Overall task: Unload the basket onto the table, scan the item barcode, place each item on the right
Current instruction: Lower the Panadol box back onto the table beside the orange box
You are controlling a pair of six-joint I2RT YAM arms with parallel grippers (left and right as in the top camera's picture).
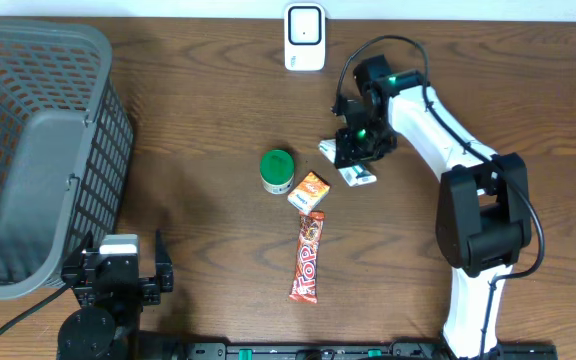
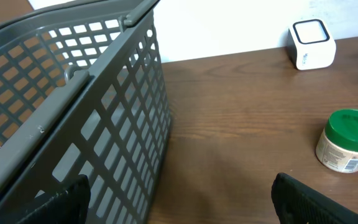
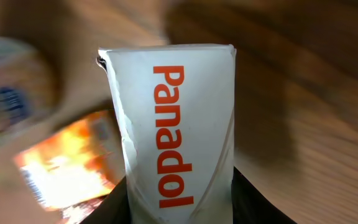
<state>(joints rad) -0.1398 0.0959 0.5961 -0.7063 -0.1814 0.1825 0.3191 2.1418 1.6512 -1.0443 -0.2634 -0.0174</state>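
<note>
Panadol box [image 3: 173,124]: pinched in my right pincer [image 1: 356,150], above the counter [image 1: 198,120], short of the scanner [image 1: 304,37]. Left pincer [image 2: 185,208] spread, idle. Step: setting down. Next I must release it on the counter.

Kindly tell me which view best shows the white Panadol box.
Right wrist view: the white cardboard Panadol box fills it, orange lettering legible. Overhead shows only white ends under the right gripper; left wrist view misses it.

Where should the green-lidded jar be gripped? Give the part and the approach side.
Probably across the round lid of the green-lidded jar, coming straight down from above: it stands upright with nothing over it. The orange packet lies close beside it, so set the jaws on the sides clear of that.
</note>
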